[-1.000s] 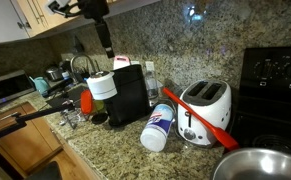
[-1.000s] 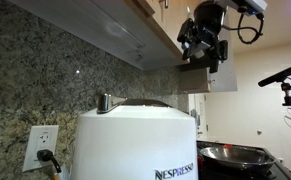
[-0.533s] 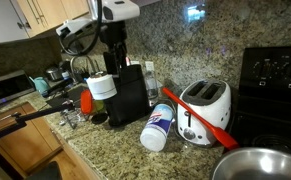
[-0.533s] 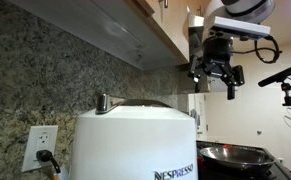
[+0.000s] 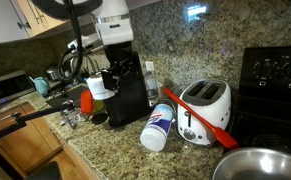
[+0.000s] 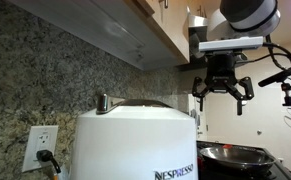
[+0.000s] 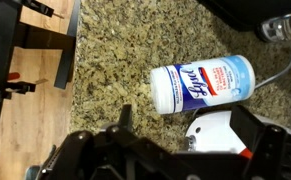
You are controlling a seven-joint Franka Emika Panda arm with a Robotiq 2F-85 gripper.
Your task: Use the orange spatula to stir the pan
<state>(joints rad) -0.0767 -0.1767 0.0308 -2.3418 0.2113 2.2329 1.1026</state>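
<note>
The orange spatula (image 5: 199, 119) lies slantwise across the top of the white toaster (image 5: 207, 104), blade end down by the pan. The shiny silver pan (image 5: 261, 165) shows only partly at the bottom right, and again in an exterior view (image 6: 233, 154); its handle is out of view. My gripper (image 5: 118, 80) hangs open in the air over the counter, left of the toaster and apart from the spatula. Its fingers are spread wide with nothing between them (image 6: 223, 93). In the wrist view only a small orange bit of the spatula (image 7: 246, 154) shows beside the toaster (image 7: 223, 132).
A Lysol canister (image 5: 158, 128) lies on its side on the granite counter in front of the toaster. A black coffee machine (image 5: 131, 97) stands to its left, a black stove (image 5: 276, 82) at the right. A white Nespresso machine (image 6: 135, 145) fills the foreground. Cabinets hang overhead.
The arm has swung down from near the cabinets and towards the toaster, turning its wrist. The jaws stayed open. Nothing on the counter moved.
</note>
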